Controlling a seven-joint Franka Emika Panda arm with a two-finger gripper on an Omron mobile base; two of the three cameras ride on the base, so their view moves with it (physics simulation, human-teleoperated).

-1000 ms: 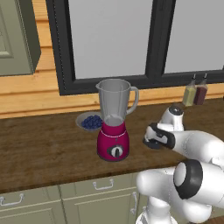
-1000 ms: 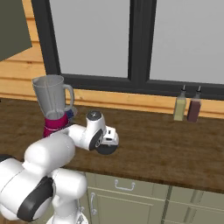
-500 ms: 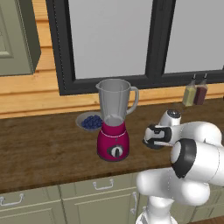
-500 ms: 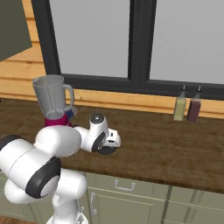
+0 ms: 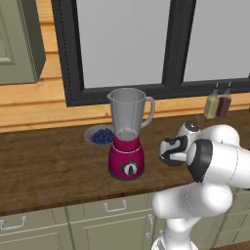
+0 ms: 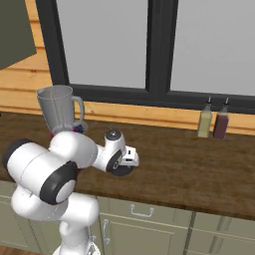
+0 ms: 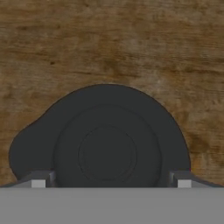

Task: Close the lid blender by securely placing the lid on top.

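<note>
Open fingers (image 7: 38,180) astride the lid (image 7: 107,148) (flat on the counter (image 7: 109,43))

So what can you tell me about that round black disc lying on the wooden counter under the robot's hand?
The round black lid is a flat, matte disc with a raised centre ringed by concentric circles. It lies flat on the brown wooden counter, with a rounded tab jutting out to one side. The open gripper hangs straight above it, one fingertip showing at each side of the disc; whether they touch it is unclear.
</note>
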